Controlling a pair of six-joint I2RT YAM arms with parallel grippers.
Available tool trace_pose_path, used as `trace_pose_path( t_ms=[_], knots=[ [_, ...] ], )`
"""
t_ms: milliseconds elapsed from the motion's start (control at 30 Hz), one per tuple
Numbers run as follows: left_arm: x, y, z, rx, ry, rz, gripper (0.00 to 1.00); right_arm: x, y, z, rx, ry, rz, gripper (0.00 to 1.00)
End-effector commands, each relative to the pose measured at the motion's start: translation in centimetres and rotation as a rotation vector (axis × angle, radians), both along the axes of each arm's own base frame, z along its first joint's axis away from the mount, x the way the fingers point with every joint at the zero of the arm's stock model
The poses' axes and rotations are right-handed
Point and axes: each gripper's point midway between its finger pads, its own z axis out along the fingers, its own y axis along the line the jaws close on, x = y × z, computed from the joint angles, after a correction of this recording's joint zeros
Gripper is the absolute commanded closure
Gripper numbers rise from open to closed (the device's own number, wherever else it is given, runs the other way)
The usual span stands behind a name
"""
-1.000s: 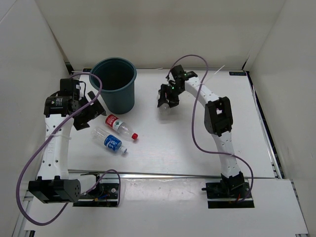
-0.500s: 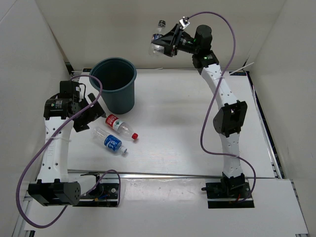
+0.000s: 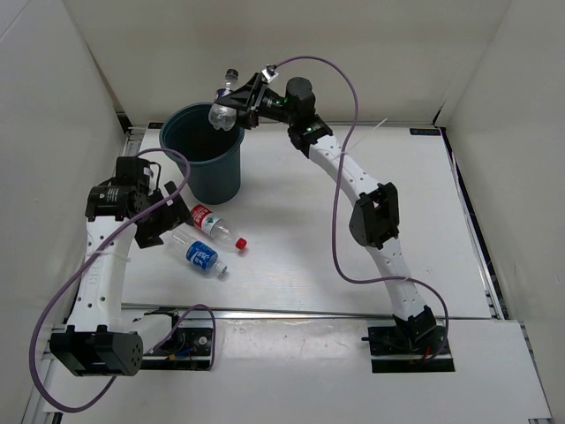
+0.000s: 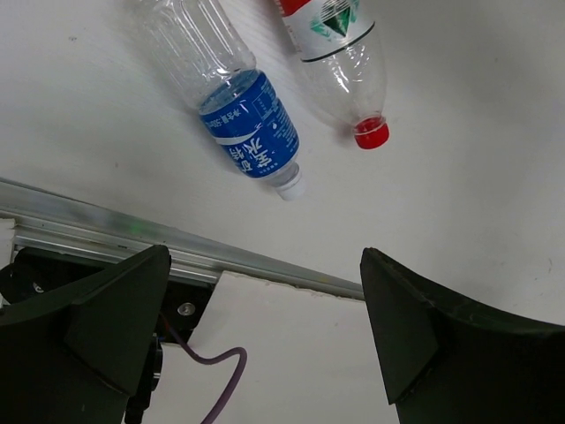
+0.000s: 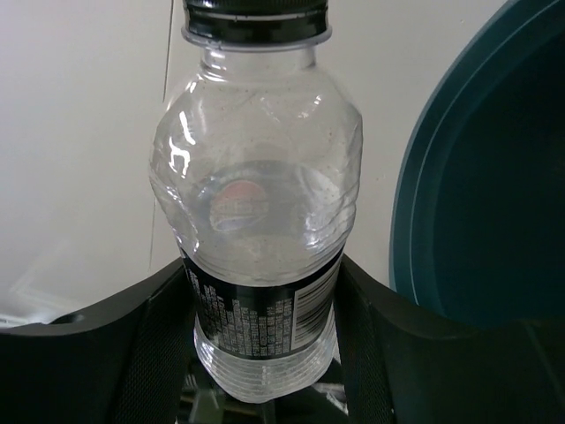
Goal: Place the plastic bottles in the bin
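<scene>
My right gripper [image 3: 237, 104] is shut on the small clear bottle with a dark cap [image 3: 226, 99] and holds it raised at the far rim of the teal bin [image 3: 210, 173]. In the right wrist view the bottle [image 5: 258, 203] sits between the pads [image 5: 154, 344], with the bin rim [image 5: 408, 203] to its right. The red-label bottle [image 3: 214, 224] and the blue-label bottle [image 3: 198, 252] lie side by side on the table; both show in the left wrist view, red [image 4: 340, 53] and blue [image 4: 234, 102]. My left gripper [image 3: 159, 219] is open and empty, just left of them. The orange bottle is out of view.
White walls enclose the table on three sides. A metal rail [image 3: 291, 311] runs along the near edge. Purple cables loop off both arms.
My right arm has lifted the dark-capped bottle off the table and swung it left to the bin's far rim. My left gripper has shifted slightly down toward the two lying bottles.
</scene>
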Motion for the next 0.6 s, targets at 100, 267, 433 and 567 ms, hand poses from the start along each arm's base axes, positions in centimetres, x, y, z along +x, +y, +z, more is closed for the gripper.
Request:
trace_pose_path(
  t_ms=[100, 267, 433, 567],
  knots=[
    [-1.1, -0.8, -0.3, 0.019, -0.005, -0.06, 0.0, 1.7, -0.1, 3.7, 0.118, -0.051, -0.127, 0.59],
    [-1.0, -0.7, 0.0, 0.027, -0.014, -0.056, 0.0, 1.8, 0.6, 3.5, 0.094, -0.041, -0.179, 0.51],
    [-0.7, -0.5, 0.5, 0.034, -0.032, -0.052, 0.0, 2.6, 0.8, 2.3, 0.07, -0.018, -0.205, 0.5],
    [-0.6, -0.5, 0.8, 0.034, -0.042, -0.052, 0.0, 1.6, 1.6, 2.5, 0.051, -0.025, -0.199, 0.44]
  ],
)
